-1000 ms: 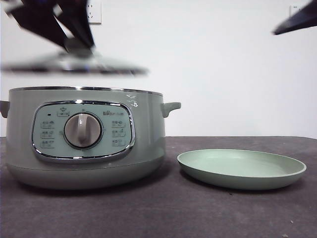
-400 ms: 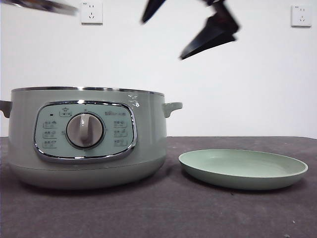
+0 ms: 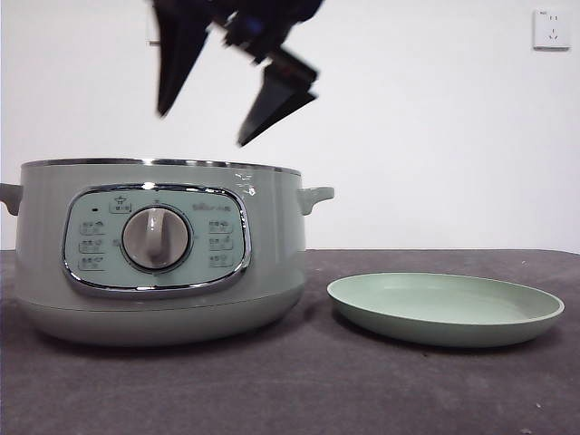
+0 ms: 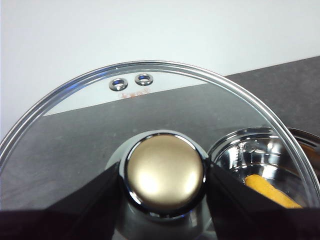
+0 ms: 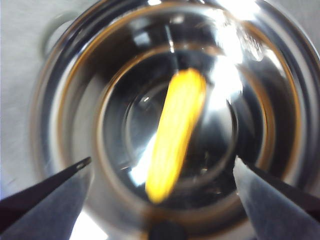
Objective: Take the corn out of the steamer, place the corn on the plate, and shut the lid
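- Hovering w/ my right tool (image 3: pixel 204 127) above the steamer (image 3: pixel 154 249), jaws spread wide, nothing held.
- Corn (image 5: pixel 175 132) lies inside on the shiny pot floor.
- Left tool (image 4: pixel 165 175) clamps the lid (image 4: pixel 90 130) by its knob.
- Plate (image 3: pixel 444 310) sits bare on worktop (image 3: pixel 299 390) beside steamer.

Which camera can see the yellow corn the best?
The right wrist view: it looks straight down into the steamer, and the whole corn lies between the open right gripper jaws, though blurred. The left wrist view catches only its tip past the lid. The front view hides it.
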Controlling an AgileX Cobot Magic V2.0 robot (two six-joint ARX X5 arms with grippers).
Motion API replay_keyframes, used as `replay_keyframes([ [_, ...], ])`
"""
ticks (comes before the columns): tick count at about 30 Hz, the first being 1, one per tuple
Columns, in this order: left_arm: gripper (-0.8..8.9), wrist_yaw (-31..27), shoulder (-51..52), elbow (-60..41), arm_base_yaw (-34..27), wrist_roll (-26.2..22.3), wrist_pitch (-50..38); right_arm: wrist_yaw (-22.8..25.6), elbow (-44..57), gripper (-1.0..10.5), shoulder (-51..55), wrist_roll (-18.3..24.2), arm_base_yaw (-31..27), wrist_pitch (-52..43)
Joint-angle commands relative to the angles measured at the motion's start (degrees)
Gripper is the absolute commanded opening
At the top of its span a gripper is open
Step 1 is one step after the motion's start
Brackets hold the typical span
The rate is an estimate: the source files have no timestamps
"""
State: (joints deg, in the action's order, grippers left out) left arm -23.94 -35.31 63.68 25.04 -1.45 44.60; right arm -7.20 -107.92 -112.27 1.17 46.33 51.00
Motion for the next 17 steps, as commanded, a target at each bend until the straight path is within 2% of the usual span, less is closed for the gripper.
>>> replay_keyframes([
  [1, -0.09, -0.50, 0.72, 0.52, 0.02, 0.26, -2.05, 1.79, -2.51, 4.7, -4.55, 1.36, 1.11, 0.42],
  [6, -0.09, -0.46, 0.70, 0.52, 0.02, 0.44, -1.07, 1.84, -4.11, 4.6, -10.54, 1.44, 1.90, -0.57],
  [11, -0.09, -0.44, 0.70, 0.52, 0.02, 1.07, -0.68, 1.84, -4.11, 4.0, -14.23, 1.70, 1.90, -2.14],
  [13, -0.09, -0.42, 0.70, 0.52, 0.02, 1.25, -0.35, 2.67, -4.11, 3.3, -15.13, 1.70, 1.90, -2.49],
  [17, -0.09, -0.44, 0.61, 0.52, 0.02, 1.25, 0.09, 4.76, -4.11, 0.4, -15.67, 1.75, 1.84, -2.51],
])
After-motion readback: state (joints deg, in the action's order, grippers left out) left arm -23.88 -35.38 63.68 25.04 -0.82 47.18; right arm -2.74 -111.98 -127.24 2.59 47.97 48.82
